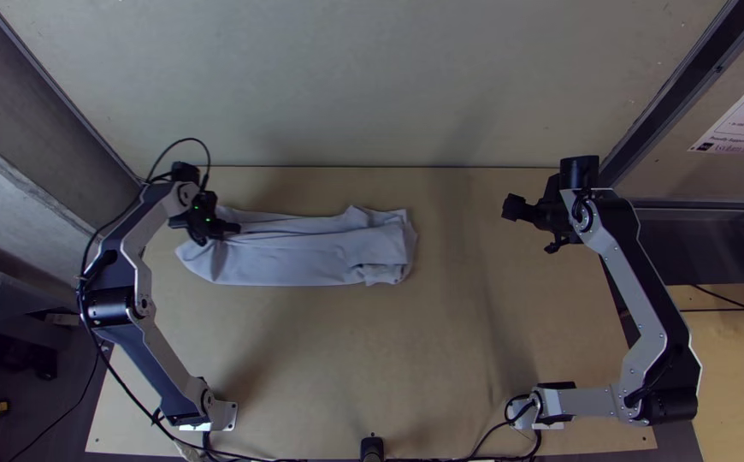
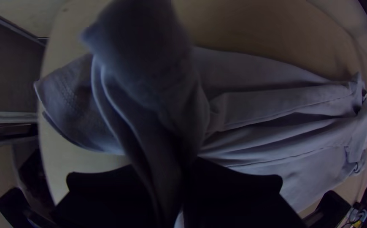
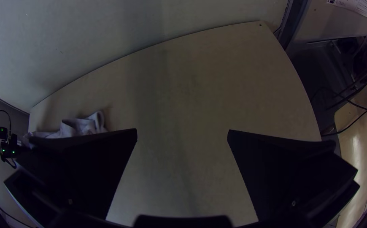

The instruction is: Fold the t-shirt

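T-shirt (image 1: 304, 261): narrow strip on the counter (image 1: 329, 359), far side, left of centre
Long axis: side to side
Left pincer (image 1: 233, 228): nearer, clenched on fabric by the left end; most lies rightward
Right pincer (image 3: 182, 130): released, well apart
Next: probably fold rightward

The left arm (image 1: 165, 364) and right arm (image 1: 628, 291) pair silver-grey links with black joints. Black cable (image 1: 187, 139) loops at the left wrist, dotted by green lights (image 3: 13, 152). The right pincer (image 1: 529, 229) has wide, flat black fingers (image 3: 284, 177).
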